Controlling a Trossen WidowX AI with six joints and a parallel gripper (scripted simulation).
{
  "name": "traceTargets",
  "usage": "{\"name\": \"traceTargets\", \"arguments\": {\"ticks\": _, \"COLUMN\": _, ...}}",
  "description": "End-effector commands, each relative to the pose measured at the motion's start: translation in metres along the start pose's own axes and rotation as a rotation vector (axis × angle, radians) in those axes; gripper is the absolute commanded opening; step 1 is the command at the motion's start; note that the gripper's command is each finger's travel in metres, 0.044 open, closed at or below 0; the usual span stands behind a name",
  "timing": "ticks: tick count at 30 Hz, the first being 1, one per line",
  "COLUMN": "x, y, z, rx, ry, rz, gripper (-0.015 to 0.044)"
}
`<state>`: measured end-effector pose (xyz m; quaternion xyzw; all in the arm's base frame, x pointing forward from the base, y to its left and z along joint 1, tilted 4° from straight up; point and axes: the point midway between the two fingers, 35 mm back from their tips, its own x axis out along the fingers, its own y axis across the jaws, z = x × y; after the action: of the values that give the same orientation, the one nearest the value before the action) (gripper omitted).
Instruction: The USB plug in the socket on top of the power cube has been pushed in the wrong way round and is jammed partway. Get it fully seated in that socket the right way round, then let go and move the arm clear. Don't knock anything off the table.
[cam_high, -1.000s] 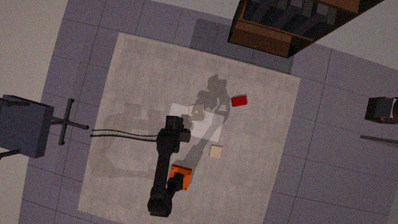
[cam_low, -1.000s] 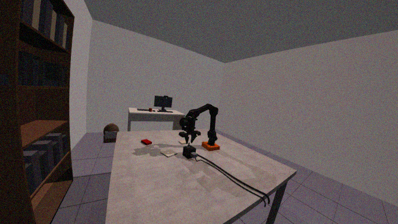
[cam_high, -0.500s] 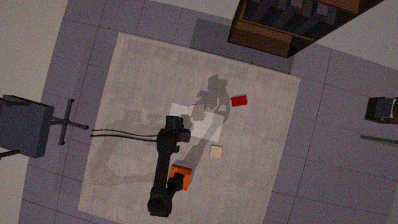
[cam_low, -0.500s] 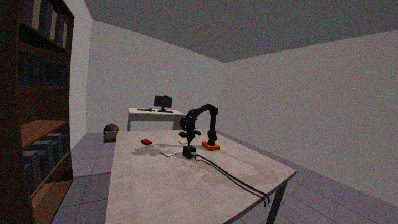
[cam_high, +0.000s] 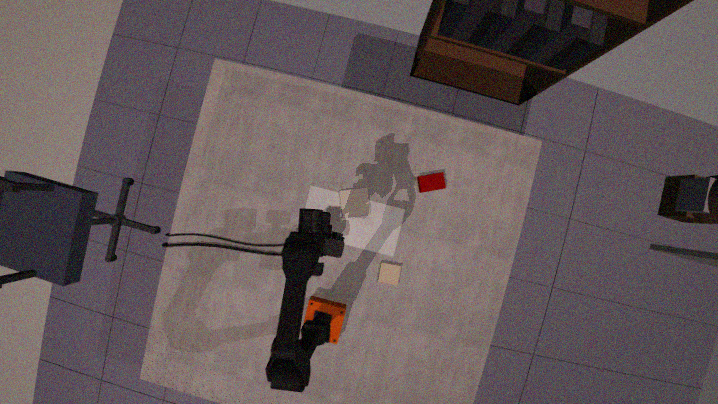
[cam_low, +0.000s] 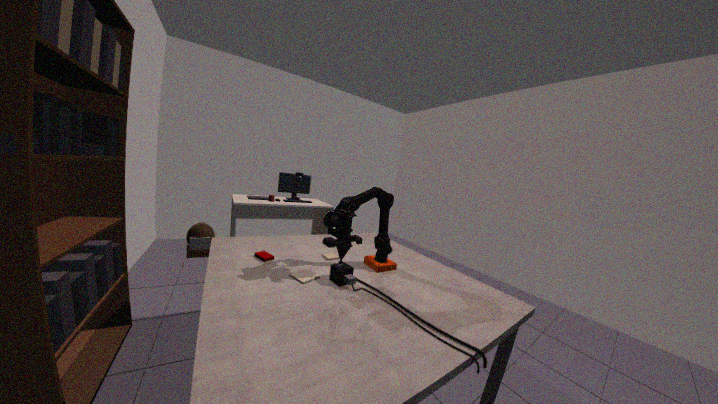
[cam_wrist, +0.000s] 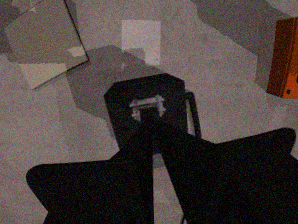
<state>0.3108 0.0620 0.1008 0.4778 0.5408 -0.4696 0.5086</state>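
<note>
The black power cube (cam_low: 341, 276) (cam_wrist: 174, 96) stands near the middle of the table (cam_high: 251, 125) (cam_low: 301, 351). Two black cables (cam_high: 225, 240) (cam_low: 416, 316) run from it over the table edge. The USB plug (cam_wrist: 148, 106) shows as a dark piece in the socket on the cube's top. My gripper (cam_high: 315, 221) (cam_low: 342, 258) (cam_wrist: 152, 127) points straight down over the cube, with its fingers shut on the plug. In the top-down view the wrist hides the cube. I cannot tell how deep the plug sits.
A white sheet (cam_high: 376, 231) (cam_low: 303, 275) (cam_wrist: 43, 36) lies beside the cube. A red block (cam_high: 431, 181) (cam_low: 264, 255) and a cream block (cam_high: 390, 273) (cam_low: 330, 256) (cam_wrist: 141, 38) lie nearby. The arm's orange base (cam_high: 326, 311) (cam_low: 380, 263) (cam_wrist: 286, 59) stands close behind.
</note>
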Motion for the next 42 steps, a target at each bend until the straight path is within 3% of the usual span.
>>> {"name": "traceTargets", "arguments": {"ticks": 1, "x": -0.003, "y": 0.000, "z": 0.000, "rx": 0.000, "ry": 0.000, "rz": 0.002, "gripper": 0.0000}}
{"name": "traceTargets", "arguments": {"ticks": 42, "x": -0.027, "y": 0.000, "z": 0.000, "rx": -0.005, "ry": 0.000, "rz": 0.001, "gripper": 0.0000}}
